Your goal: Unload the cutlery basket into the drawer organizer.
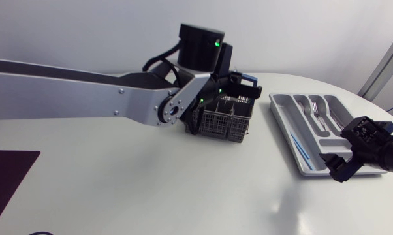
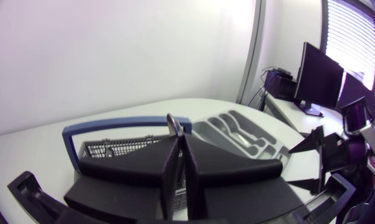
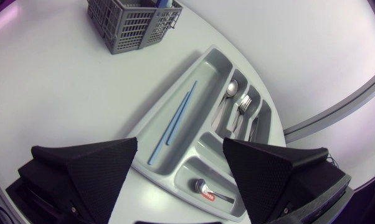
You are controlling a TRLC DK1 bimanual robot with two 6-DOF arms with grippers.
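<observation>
A: Where's the cutlery basket (image 1: pixel 219 123)?
B: Centre of the head view, on the white worktop (image 1: pixel 118 183). The left tool (image 2: pixel 182 146) sits over it, closed on a silver piece of cutlery.
A: And the drawer organizer (image 1: pixel 280 108)?
B: Right of frame, with 2 blue chopsticks (image 3: pixel 172 122), spoons and other cutlery (image 3: pixel 242 106) inside. The right tool (image 3: pixel 180 144) hangs above its lower end, fingers wide apart.
</observation>
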